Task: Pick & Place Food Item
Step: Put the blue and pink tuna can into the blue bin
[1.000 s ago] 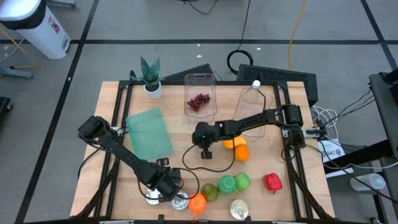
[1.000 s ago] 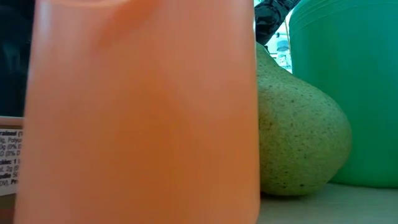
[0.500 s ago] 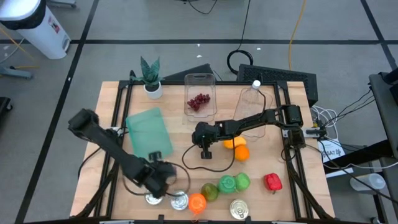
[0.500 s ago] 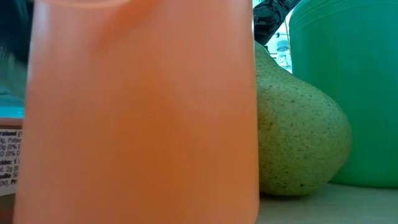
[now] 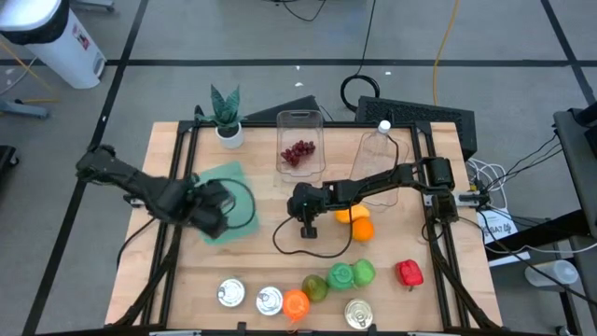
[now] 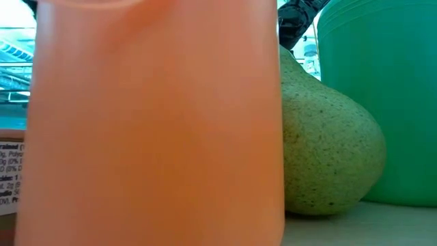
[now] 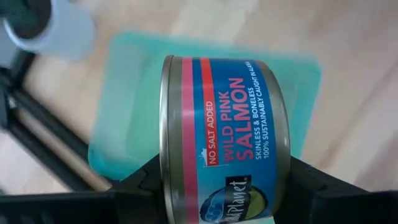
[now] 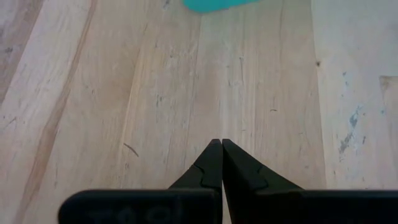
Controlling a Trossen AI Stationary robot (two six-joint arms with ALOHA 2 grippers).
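My left gripper (image 5: 220, 209) hangs over the green cutting board (image 5: 224, 187), shut on a salmon can (image 7: 224, 137) with a blue and pink label. In the left wrist view the board (image 7: 124, 124) lies below the can. Two more cans (image 5: 230, 292) (image 5: 269, 299) stand at the near edge. My right gripper (image 5: 304, 230) stays shut above the bare wood at mid-table, and its closed fingers (image 8: 214, 162) show in its wrist view. My left gripper pinches the salmon can between its two fingers, one on each flat end, near the silver rim (image 7: 166, 163). The fingers slant down from above. The can sits on its side in the hold, lifted clear above the board.
A potted plant (image 5: 227, 117), a clear box of grapes (image 5: 298, 149) and a plastic bottle (image 5: 381, 149) stand at the far side. Oranges (image 5: 356, 222) lie right of centre. An orange cup (image 5: 296, 303), a pear (image 5: 317, 287), green cups (image 5: 353, 273), a can (image 5: 358, 315) and a red pepper (image 5: 409, 273) line the near edge.
My left gripper has risen from the near edge beside the two cans and swung toward the far left, rolling its wrist, until it stands over the green board. The salmon can has gone with it, lifted clear of the table.
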